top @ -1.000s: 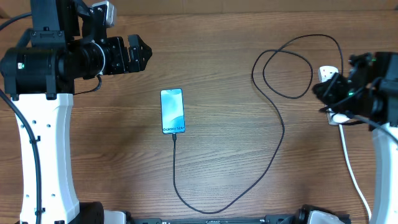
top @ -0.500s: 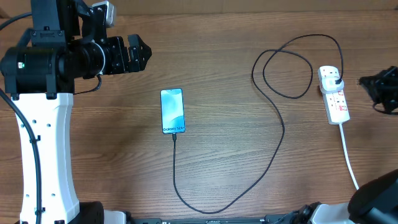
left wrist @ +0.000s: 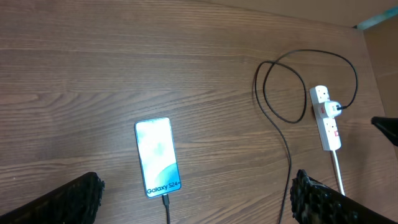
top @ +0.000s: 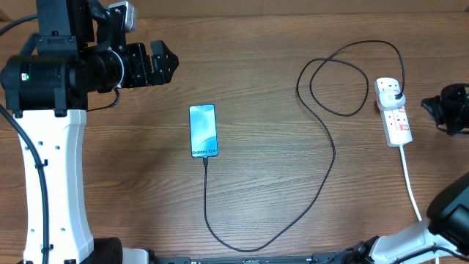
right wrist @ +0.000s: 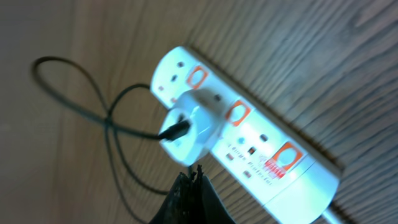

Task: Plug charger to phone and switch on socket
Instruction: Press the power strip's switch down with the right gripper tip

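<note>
Noting the phone point(top: 204, 131) flat on the table point(top: 132, 183), left of centre, screen lit blue, with the charger point(top: 331, 158) tip in its near end. We trace the black cable toward the near edge, round to the right and up through a loop to its plug in the socket point(top: 394, 114). The socket lies at the right, its white cord point(top: 410, 191) trailing nearward. Left gripper point(top: 164, 62) hovers far-left of the phone, jaws spread wide, empty. Right gripper point(right wrist: 194, 179) is near the socket's right side, apart from it, fingers pressed together, holding nothing.
</note>
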You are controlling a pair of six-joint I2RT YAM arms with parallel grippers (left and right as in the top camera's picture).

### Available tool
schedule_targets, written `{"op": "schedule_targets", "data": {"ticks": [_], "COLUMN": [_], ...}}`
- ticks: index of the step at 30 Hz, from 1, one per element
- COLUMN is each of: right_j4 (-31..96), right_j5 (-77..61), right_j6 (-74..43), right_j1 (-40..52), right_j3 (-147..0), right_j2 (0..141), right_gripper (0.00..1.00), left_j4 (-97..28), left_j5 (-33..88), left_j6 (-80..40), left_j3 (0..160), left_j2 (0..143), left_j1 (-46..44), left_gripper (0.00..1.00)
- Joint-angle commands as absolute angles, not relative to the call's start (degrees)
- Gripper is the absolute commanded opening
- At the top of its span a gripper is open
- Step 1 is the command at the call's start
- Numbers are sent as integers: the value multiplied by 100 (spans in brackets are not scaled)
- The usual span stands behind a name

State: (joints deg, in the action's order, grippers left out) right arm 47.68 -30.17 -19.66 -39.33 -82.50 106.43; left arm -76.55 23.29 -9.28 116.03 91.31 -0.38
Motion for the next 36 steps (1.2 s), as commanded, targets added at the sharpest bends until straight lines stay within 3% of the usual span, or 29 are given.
{"op": "schedule_targets", "data": {"ticks": [1, 18, 36], "right_j4": [4663, 3800, 3328], "right_j5": [-2536, -3336, -3660], "right_j6": [-2084, -2123, -2298], "right_j1": [-3951, -3951, -3948], "right_j3": [-8401, -8357, -8055], "right_j2": [10851, 11878, 11963], "right_gripper": [4, 4, 4], "left_j4": [-7649, -7649, -7649], "left_j5": [2287, 2287, 2287], "left_j6": [-923, -923, -923], "left_j3": [11677, 11677, 11677], "left_j2": [9148, 9150, 9150], "left_j1": [-78, -78, -78], "left_gripper": [100, 100, 99]}}
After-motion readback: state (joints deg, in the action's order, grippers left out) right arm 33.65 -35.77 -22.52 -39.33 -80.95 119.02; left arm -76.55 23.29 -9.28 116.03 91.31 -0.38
